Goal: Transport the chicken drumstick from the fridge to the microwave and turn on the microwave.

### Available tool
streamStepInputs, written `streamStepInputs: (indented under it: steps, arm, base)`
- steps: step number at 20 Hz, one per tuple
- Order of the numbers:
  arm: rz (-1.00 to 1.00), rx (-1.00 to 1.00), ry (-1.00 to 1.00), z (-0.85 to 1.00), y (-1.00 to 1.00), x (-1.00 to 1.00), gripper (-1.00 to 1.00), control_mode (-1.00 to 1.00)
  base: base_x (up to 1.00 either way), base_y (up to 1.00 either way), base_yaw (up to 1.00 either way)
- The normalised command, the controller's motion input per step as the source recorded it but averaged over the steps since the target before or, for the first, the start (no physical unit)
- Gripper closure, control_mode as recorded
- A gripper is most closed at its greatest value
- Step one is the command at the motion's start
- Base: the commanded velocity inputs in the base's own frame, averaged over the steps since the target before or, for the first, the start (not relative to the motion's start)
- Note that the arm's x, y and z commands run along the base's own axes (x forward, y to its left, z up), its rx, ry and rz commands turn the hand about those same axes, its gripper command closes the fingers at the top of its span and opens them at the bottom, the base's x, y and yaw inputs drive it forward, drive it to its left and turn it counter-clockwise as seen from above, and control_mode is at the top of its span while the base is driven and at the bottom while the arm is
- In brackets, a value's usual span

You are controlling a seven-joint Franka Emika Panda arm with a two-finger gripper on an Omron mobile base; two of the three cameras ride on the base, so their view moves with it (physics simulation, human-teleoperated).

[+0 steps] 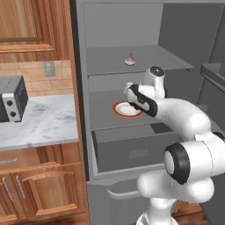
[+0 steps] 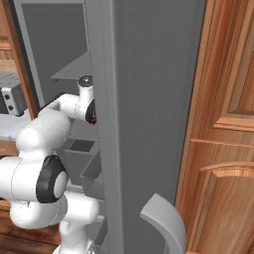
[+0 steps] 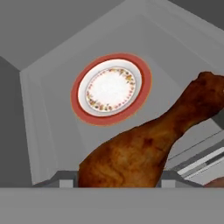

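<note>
Gripping chicken drumstick, hand — above plate, fridge shelf

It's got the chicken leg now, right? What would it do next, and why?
Probably draw the hand straight back out of the fridge. In the hand view the chicken drumstick sits between the gripper fingers, above the now bare plate, so it looks lifted; the microwave lies elsewhere.

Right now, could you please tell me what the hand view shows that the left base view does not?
Hand view: the chicken drumstick close up between the jaws, lifted off the red-rimmed plate on the fridge shelf.
Left base view: a garlic bulb on the upper shelf, the fridge drawer, a toaster oven on the marble counter.
Both: the plate, bare, in the fridge.
</note>
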Motion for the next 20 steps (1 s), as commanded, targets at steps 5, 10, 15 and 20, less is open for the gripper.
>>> streamStepInputs:
  steps: [5, 10, 15, 20]
  arm:
    - [0.00, 0.02, 0.05, 0.63, -0.03, -0.88, 1.00, -1.00]
    - [0.00, 0.01, 0.07, 0.68, 0.00, -0.80, 1.00, -1.00]
    - [0.00, 0.00, 0.03, 0.59, 0.00, -0.77, 1.00, -1.00]
    - [0.02, 0.00, 0.00, 0.71, 0.00, -0.65, 1.00, -1.00]
  base:
    - [0.00, 0.00, 0.00]
    - [0.00, 0.00, 0.00]
    - [0.00, 0.00, 0.00]
    - [0.00, 0.00, 0.00]
